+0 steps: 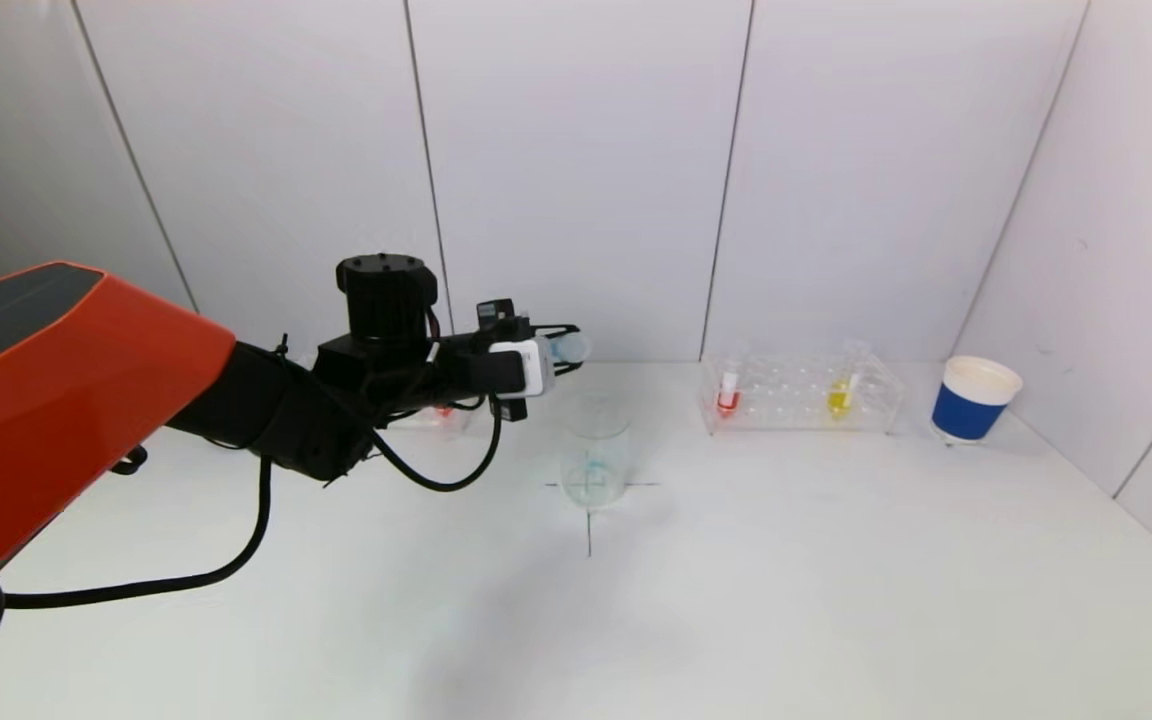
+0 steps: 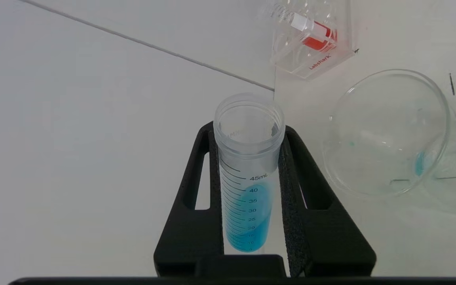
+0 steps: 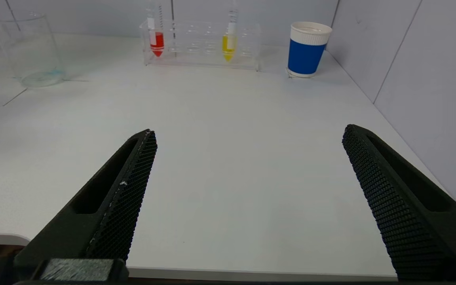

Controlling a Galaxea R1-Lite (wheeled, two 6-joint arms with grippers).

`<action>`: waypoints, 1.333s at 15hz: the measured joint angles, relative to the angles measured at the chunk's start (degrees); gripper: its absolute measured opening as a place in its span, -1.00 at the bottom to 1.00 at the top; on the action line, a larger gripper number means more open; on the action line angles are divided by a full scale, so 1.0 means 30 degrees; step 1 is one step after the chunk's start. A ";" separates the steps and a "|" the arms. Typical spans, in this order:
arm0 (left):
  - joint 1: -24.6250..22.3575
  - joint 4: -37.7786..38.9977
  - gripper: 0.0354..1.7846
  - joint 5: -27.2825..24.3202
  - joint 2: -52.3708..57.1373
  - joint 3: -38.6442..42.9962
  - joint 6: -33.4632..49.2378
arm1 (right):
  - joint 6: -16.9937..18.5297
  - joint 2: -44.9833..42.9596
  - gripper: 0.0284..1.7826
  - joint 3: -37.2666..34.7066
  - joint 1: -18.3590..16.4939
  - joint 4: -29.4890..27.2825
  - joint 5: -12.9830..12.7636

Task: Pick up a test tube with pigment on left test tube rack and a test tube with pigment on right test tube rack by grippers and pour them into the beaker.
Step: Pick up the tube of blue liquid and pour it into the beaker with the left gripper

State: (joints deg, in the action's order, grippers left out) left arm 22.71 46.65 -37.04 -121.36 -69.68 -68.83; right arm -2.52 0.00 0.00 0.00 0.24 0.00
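My left gripper [image 1: 564,352] is shut on a clear graduated test tube [image 2: 247,174] with blue pigment. It holds the tube tilted, above and to the left of the glass beaker [image 1: 594,462], open mouth toward the beaker. The beaker [image 2: 386,134] has a little blue liquid at its bottom. The left rack [image 2: 311,39] holds a red tube and is mostly hidden behind my arm in the head view. The right rack [image 1: 801,395] holds a red tube [image 1: 728,392] and a yellow tube [image 1: 841,393]. My right gripper [image 3: 247,138] is open and empty, raised near the table's front edge.
A blue and white paper cup [image 1: 974,398] stands right of the right rack, near the side wall. A black cross [image 1: 589,520] is marked on the white table under the beaker. Wall panels close the back and right.
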 joint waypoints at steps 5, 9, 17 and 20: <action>-0.0049 -0.0008 -0.54 -0.0386 -0.0516 -0.0175 -0.2284 | 0.0000 0.0000 0.92 0.0000 0.0000 -0.0008 0.0000; -0.0073 -0.0016 -0.54 -0.0646 -0.0735 -0.0110 -0.4039 | 0.0000 0.0000 0.92 0.0000 0.0000 0.0000 0.0000; -0.0102 -0.0024 -0.54 -0.0683 -0.1187 -0.0171 -0.5851 | 0.0000 0.0000 0.92 0.0000 0.0000 0.0000 0.0000; -0.0077 -0.0008 -0.54 -0.0654 -0.1398 -0.0228 -0.5908 | 0.0000 0.0000 0.92 0.0000 0.0000 0.0000 -0.0008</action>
State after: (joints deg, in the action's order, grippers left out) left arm 22.48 46.63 -39.00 -125.55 -70.36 -86.55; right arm -2.52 0.00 0.00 0.00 0.24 -0.02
